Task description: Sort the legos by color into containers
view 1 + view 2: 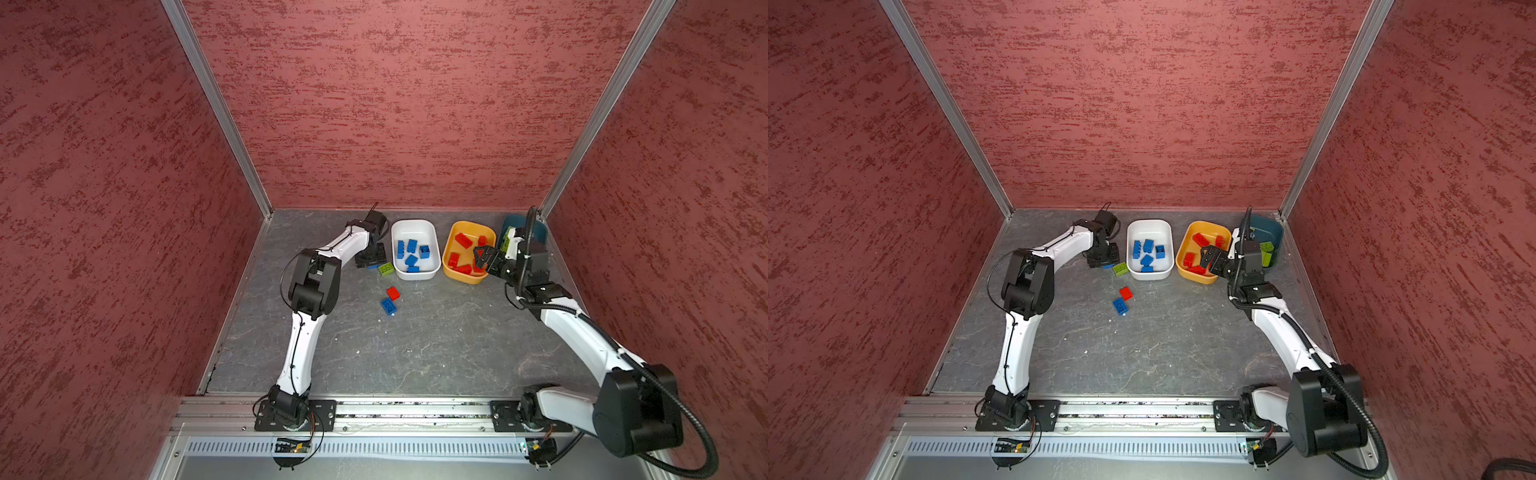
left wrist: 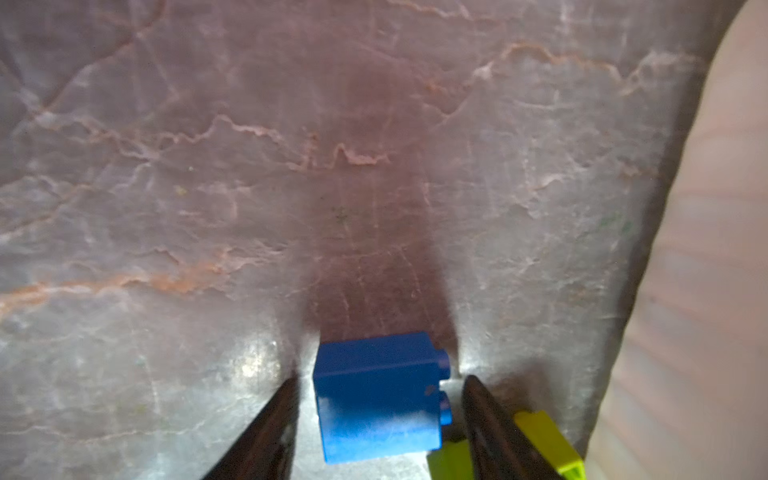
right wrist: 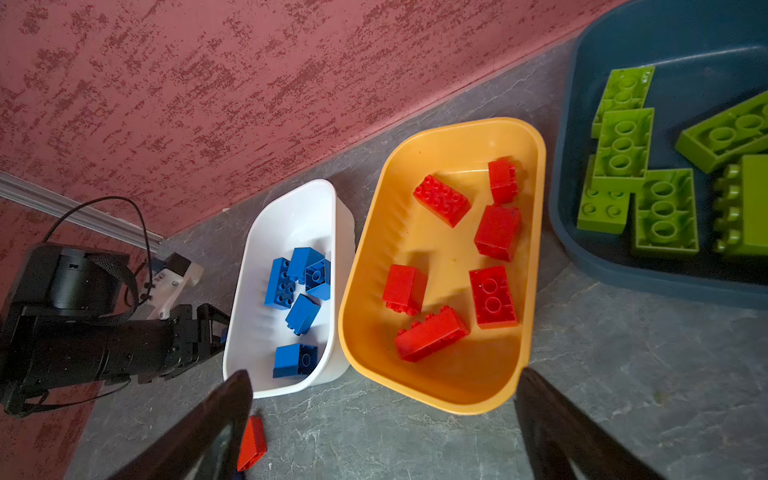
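My left gripper (image 1: 371, 262) is down on the table left of the white tub (image 1: 415, 226). In the left wrist view its fingers (image 2: 274, 415) stand either side of a blue brick (image 2: 374, 399) lying on its side, with a narrow gap showing, so it is open. A lime green brick (image 1: 385, 269) lies against the far finger. My right gripper (image 1: 480, 255) hangs open and empty over the near right end of the yellow-orange tub (image 3: 457, 124). Several blue bricks lie in the white tub, red ones in the yellow-orange tub, green ones in the teal tub (image 3: 623, 33).
A loose red brick (image 1: 392, 293) and a loose blue brick (image 1: 388, 306) lie on the grey table in front of the white tub. Red textured walls close in the back and sides. The arms' bases sit on a metal rail (image 1: 415, 409) at the front.
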